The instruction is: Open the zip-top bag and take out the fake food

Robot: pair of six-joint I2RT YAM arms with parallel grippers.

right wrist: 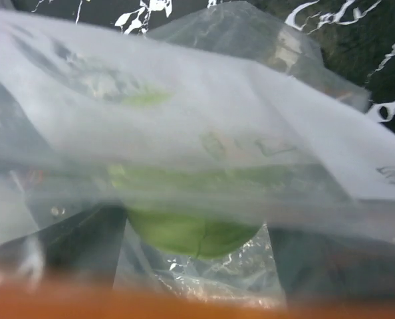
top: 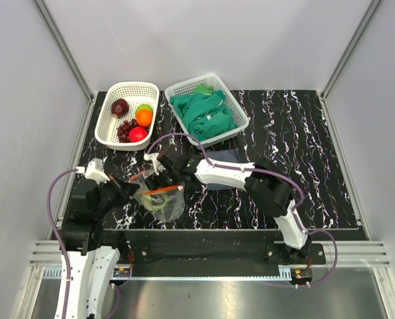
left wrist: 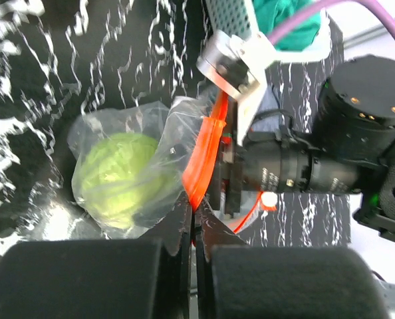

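The clear zip-top bag (top: pixel 163 203) lies at the front left of the table with its orange-red zip strip (top: pixel 161 191) raised. A pale green cabbage (left wrist: pixel 120 178) sits inside it. My left gripper (top: pixel 136 191) is shut on one end of the zip strip (left wrist: pixel 201 159). My right gripper (top: pixel 163 175) is at the bag's mouth from the far side. In the right wrist view its dark fingers (right wrist: pixel 84 247) stand wide apart behind the plastic, with the cabbage (right wrist: pixel 192 234) between them and the strip blurred along the bottom.
A white basket (top: pixel 111 136) at the back left holds a dark red apple (top: pixel 120 106), an orange (top: pixel 143 117), grapes (top: pixel 125 129) and a tomato (top: pixel 138 135). A second basket (top: pixel 239 109) holds green cloths. A grey-blue cloth (top: pixel 223 157) lies under the right arm.
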